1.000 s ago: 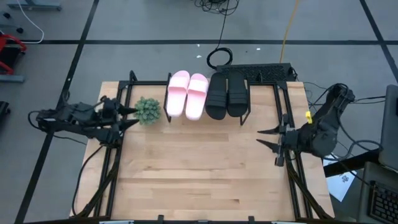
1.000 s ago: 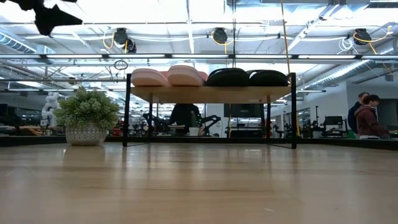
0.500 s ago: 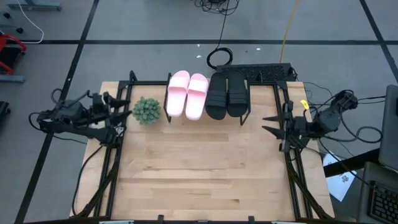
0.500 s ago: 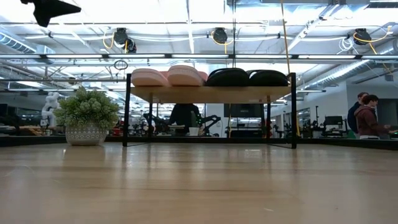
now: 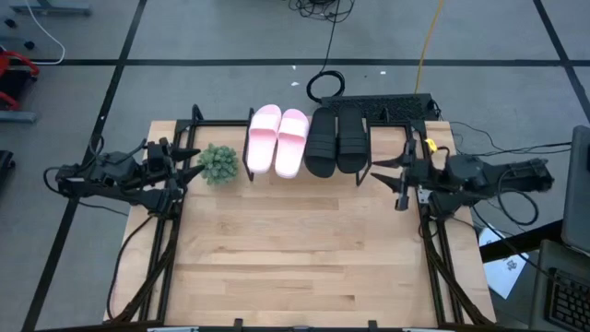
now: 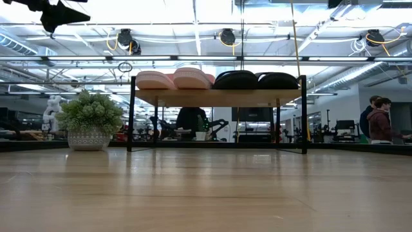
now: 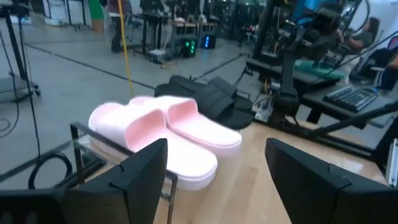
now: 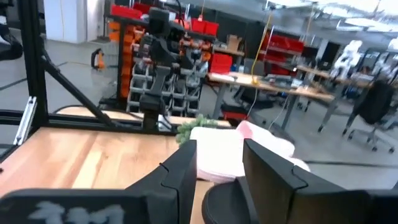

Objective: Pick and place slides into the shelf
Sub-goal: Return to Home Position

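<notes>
Inspection found all four slides [image 5: 291,143] lying on the top board of the shelf [image 6: 219,97], which stood at the middle of the far edge of the table [image 5: 295,258]. The pink pair [image 5: 277,138] occupied the board's left half and the black pair [image 5: 336,138] its right half. The two pairs sat side by side and touching or nearly so, with their soles flat. No slide lay on the bare table.

The left gripper [image 5: 189,166] hung at the table's left edge, just beside a small potted plant [image 5: 218,163]. Its fingers were spread wide and nothing was between them. The right gripper [image 5: 387,183] hung near the table's right edge, just off the right end of the shelf and clear of the black pair. Its fingers were likewise parted and it carried nothing.

Handling was assessed as follows. The slides appeared to be moulded foam or rubber, so they were judged light, slightly springy and not fragile, with a matt surface unlikely to slip in the fingers. The wide strap was judged the best place to take hold, pinched across its arch. The side wall of the sole at mid-length was the second choice. A grip at the toe or heel would probably let the slide droop and tilt. Placement was judged complete, and no further grasp seemed called for.
</notes>
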You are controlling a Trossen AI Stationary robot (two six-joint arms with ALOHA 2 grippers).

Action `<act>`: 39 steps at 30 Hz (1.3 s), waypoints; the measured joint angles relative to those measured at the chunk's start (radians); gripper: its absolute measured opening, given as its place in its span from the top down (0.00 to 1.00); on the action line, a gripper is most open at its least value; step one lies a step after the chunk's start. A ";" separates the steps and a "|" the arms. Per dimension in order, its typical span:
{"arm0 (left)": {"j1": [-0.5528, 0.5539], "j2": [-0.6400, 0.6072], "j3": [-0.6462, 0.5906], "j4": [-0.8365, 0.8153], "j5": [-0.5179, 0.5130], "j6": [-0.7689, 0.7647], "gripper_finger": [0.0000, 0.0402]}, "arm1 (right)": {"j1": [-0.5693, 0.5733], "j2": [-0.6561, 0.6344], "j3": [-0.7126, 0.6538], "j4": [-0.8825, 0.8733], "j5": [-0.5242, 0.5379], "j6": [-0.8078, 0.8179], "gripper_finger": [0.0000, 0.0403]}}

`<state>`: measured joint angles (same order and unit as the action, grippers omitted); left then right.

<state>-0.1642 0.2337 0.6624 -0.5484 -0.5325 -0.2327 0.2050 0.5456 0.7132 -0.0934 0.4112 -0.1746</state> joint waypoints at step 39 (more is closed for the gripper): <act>0.012 -0.230 -0.313 0.006 0.115 -0.083 0.33 | -0.158 -0.299 -0.361 -0.007 -0.264 0.192 0.71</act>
<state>-0.1524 0.0032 0.3492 -0.5423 -0.4171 -0.3161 0.0475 0.2468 0.3523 -0.1003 0.1474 0.0173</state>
